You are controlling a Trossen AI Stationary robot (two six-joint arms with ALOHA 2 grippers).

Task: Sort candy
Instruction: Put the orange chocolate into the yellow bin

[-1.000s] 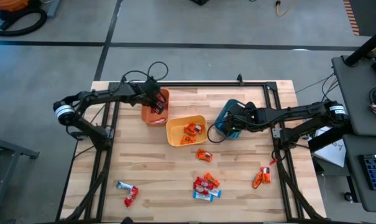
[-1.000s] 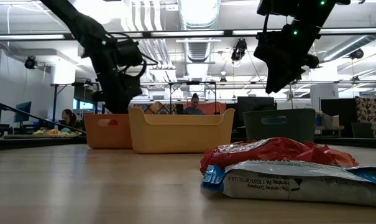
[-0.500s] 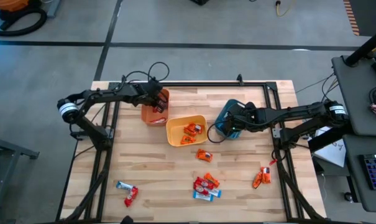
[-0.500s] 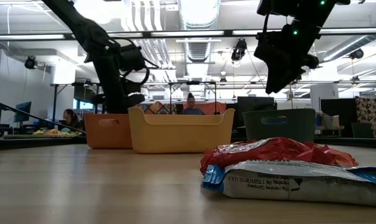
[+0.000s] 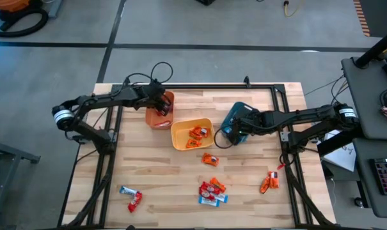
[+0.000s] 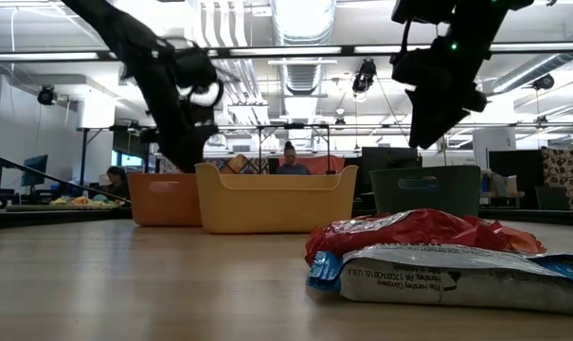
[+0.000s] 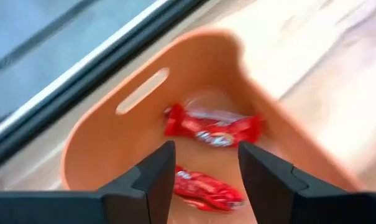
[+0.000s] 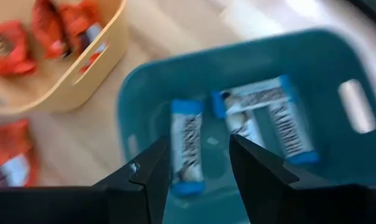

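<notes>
Only tiny, partly readable print ("The Hershey Company") on the near blue-and-white bar (image 6: 447, 275) — no legible text elsewhere.

Grey concrete floor (image 5: 199, 64) surrounding the wooden table (image 5: 167, 182) on all sides, with a dark line (image 5: 52, 45) running across it beyond the table's far edge. A dark desk (image 5: 372, 96) standing off the table's right edge. Beyond the far edge, long ceiling lights (image 6: 295, 19) glowing over an open workroom, ducting (image 6: 220, 38) running overhead, and a seated person (image 6: 289, 161) showing behind the table.
</notes>
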